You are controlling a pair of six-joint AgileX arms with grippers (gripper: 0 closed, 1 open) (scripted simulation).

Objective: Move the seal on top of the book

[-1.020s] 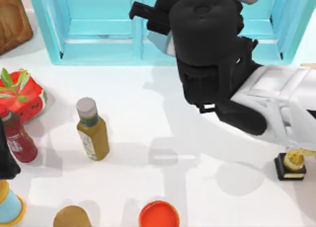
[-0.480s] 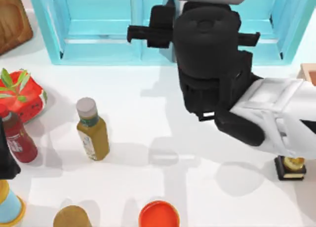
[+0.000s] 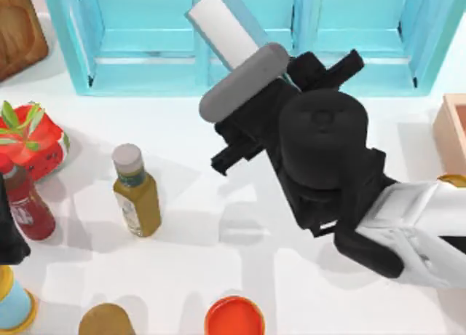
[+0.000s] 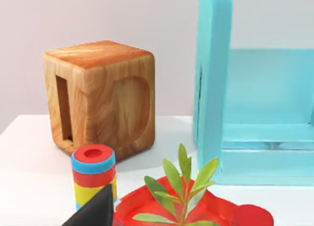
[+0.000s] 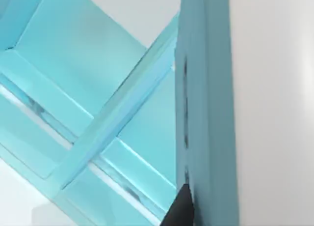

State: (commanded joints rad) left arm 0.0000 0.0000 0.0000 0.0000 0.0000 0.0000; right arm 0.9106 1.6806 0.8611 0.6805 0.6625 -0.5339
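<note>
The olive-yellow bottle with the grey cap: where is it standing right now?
In the top view the olive-yellow bottle stands upright on the table's left half, right of the dark red bottle and in front of the teal shelf unit.

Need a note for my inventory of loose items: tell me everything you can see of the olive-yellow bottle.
The olive-yellow bottle has a squarish, glossy body, a dark green neck band and a round grey cap. A pale label with small print runs down one side. It stands capped and upright on the white table, in the table's left half and in front of the shelf unit. It is clear of the dark red bottle to its left. Only the table touches it.
</note>
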